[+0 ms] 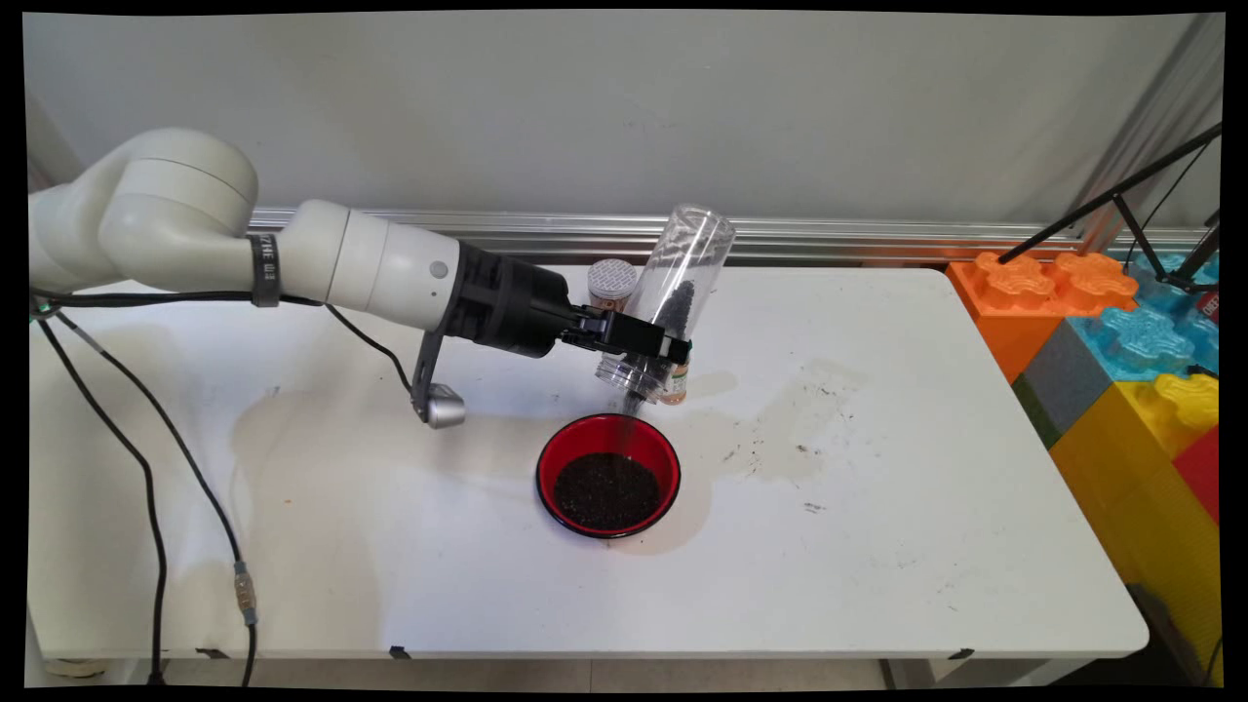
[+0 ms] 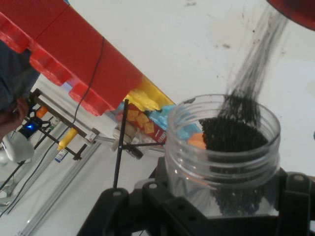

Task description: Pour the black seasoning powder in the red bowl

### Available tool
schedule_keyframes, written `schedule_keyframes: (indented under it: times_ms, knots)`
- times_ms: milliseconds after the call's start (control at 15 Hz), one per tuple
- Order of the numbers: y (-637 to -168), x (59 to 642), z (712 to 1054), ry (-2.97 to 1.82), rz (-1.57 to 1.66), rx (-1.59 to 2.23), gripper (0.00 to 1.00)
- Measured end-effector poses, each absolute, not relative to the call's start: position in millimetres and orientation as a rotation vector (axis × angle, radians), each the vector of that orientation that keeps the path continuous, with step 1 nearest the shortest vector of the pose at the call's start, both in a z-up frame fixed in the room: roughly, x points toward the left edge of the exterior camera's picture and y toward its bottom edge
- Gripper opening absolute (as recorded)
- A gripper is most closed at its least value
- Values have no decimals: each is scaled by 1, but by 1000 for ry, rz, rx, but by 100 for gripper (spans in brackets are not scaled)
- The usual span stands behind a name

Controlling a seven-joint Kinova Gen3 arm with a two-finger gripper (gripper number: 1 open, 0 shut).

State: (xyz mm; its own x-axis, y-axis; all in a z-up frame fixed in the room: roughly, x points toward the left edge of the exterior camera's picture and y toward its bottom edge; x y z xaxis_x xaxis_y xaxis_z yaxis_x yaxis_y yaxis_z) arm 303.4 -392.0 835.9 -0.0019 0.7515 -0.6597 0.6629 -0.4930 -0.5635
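The pincer (image 1: pixel 651 343) is clamped on a clear plastic jar (image 1: pixel 673 297), near the jar's open mouth. The jar is up in the air over the middle of the white bench (image 1: pixel 877 507). It is tipped over: its long side slants, with the closed bottom pointing up and to the far right, and the open mouth pointing down and to the near left. Small black grains (image 2: pixel 234 135) sit at the mouth and spill out in a thin stream. A red bowl (image 1: pixel 607 475) stands on the bench just below the mouth, with a heap of the same black grains in it. Behind the jar stands a small spice bottle (image 1: pixel 612 283) with a pale lid. Big toy blocks (image 1: pixel 1121 341) are stacked at the right.
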Motion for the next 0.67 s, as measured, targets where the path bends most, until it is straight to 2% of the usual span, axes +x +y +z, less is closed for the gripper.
schedule_keyframes:
  times_ms: [667]
  knots:
    - [-393, 305, 833, -1524, 1537, -2172, 0]
